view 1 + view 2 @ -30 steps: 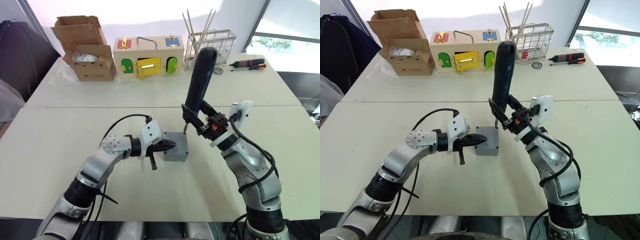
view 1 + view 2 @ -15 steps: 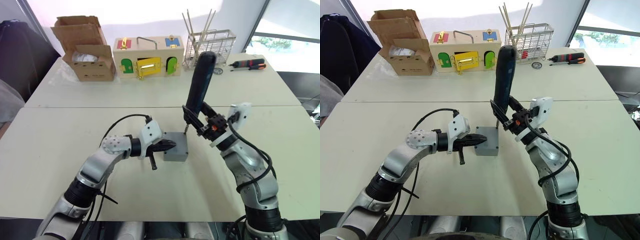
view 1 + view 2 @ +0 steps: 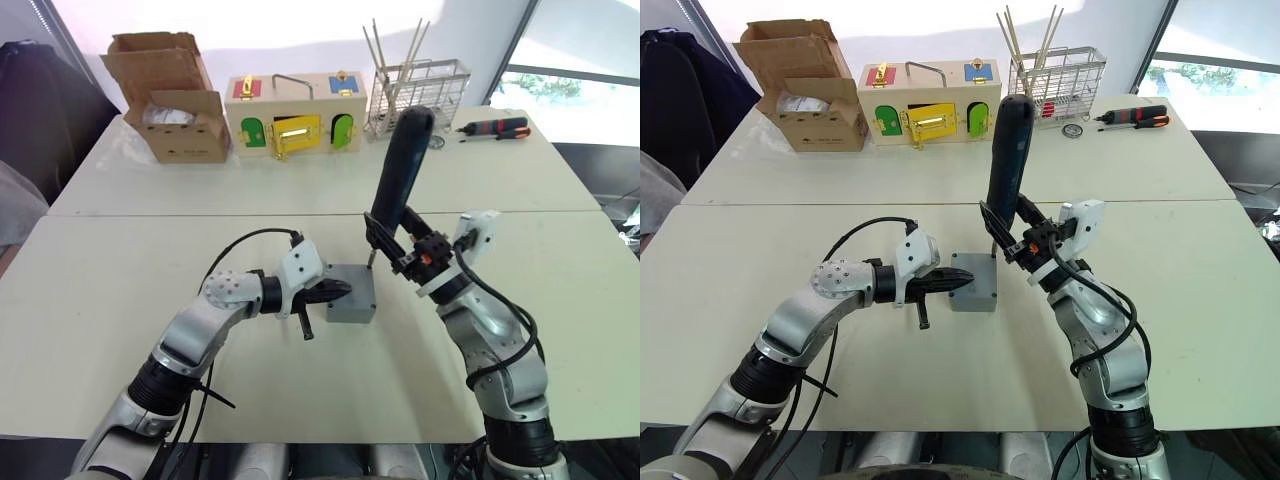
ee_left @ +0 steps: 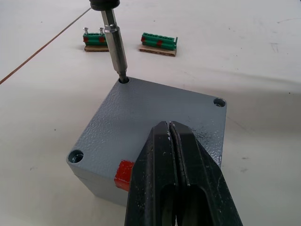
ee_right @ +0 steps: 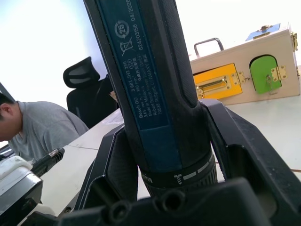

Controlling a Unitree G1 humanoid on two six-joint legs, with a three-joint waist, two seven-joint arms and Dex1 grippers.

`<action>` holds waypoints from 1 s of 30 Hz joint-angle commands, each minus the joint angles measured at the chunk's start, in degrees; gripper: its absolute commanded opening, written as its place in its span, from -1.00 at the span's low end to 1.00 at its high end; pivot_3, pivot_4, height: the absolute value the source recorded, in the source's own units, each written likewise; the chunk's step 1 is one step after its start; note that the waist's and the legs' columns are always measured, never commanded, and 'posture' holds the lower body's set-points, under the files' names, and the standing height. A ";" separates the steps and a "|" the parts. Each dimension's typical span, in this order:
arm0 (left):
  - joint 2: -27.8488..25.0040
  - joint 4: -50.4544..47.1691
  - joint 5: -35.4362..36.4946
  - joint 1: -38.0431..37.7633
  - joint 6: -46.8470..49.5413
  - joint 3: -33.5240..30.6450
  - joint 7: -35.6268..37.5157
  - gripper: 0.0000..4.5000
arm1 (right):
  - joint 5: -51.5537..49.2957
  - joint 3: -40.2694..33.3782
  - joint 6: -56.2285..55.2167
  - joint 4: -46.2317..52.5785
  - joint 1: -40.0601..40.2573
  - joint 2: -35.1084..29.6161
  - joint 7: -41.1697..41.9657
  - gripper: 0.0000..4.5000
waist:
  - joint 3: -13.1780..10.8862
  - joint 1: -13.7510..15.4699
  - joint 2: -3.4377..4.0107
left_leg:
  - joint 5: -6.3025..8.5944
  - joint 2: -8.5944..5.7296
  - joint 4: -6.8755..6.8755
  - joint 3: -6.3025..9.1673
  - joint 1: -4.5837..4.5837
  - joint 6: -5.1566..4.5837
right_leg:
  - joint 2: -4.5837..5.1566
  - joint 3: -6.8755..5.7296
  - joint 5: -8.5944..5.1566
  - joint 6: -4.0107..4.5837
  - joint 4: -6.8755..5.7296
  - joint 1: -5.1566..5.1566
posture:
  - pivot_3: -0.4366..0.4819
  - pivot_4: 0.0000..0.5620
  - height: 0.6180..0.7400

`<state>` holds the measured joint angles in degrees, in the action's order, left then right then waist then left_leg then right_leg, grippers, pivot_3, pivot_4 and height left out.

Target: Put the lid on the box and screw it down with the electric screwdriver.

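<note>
My right tool [image 3: 1012, 240] clamps the thick black electric screwdriver [image 3: 1006, 160] low; it looks top-heavy. My closed left tool [image 4: 171, 155] steadies the rigid grey plastic lid [image 4: 155, 117].

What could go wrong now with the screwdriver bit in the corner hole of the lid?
The electric screwdriver leans, with its bit in one corner hole of the lid; it may slip out and scratch. Only the shut left pincer presses on the lid, so the box could turn under torque. Two other corner holes look empty.
</note>
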<state>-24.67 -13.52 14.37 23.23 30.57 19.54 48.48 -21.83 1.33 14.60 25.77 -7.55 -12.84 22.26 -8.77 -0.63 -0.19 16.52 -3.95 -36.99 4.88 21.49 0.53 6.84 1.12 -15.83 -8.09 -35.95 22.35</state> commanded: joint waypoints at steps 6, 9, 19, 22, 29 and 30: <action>-1.11 3.27 -1.55 -2.19 2.46 1.56 -0.24 -1.00 | 2.28 3.38 -2.65 -3.67 3.37 0.47 1.99 -0.17 | 0.10 -0.12 -0.05 | 0.00 0.02 0.00 0.00 -0.10 0.00 | -0.01 0.00 0.00 0.00 0.00 -0.02 | -0.05 -0.47 0.84; -1.06 3.33 -1.62 -2.19 2.39 1.54 -0.35 -1.00 | 2.53 3.16 -2.95 -4.60 2.80 0.20 2.37 -0.17 | 0.11 -0.09 -0.06 | 0.00 0.02 0.00 0.01 -0.11 0.00 | -0.02 0.00 0.00 0.00 0.00 -0.01 | -0.05 -0.47 0.84; -1.02 2.78 -1.66 -2.42 2.55 1.49 -0.82 -1.00 | 3.48 3.31 -2.91 -7.10 1.81 -0.36 3.28 -0.17 | 0.12 -0.06 -0.07 | 0.00 0.02 0.01 0.02 -0.11 0.00 | -0.02 -0.01 0.00 0.00 0.01 -0.01 | -0.05 -0.47 0.84; -1.02 2.67 -1.59 -2.50 2.64 1.46 -0.97 -1.00 | 3.47 3.20 -2.97 -7.26 2.03 -0.42 3.48 -0.17 | 0.16 -0.08 -0.08 | 0.00 0.02 0.01 0.03 -0.11 0.00 | -0.02 -0.02 0.00 0.00 0.02 -0.01 | -0.05 -0.47 0.84; -1.06 2.67 -1.62 -2.52 2.45 1.56 -1.06 -1.00 | 3.98 3.76 -3.06 -7.88 2.68 -0.61 4.02 -0.17 | 0.22 -0.07 -0.12 | 0.00 0.02 0.01 0.04 -0.11 0.00 | -0.02 -0.02 0.00 0.00 0.02 -0.02 | -0.05 -0.47 0.84; -1.07 2.67 -1.63 -2.53 2.40 1.58 -1.07 -1.00 | 4.12 3.81 -2.98 -8.07 2.77 -0.62 3.98 -0.17 | 0.24 -0.07 -0.14 | 0.00 0.02 0.01 0.04 -0.11 0.00 | -0.02 -0.03 0.00 0.00 0.02 -0.02 | -0.05 -0.47 0.84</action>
<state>-24.75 -13.71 14.37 22.61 30.67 19.42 47.59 -18.79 2.89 9.30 21.53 -7.25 -12.83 25.28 -8.53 -0.70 -0.33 16.53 -3.93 -36.99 4.92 21.38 0.54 6.83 1.09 -15.84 -8.09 -35.93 22.33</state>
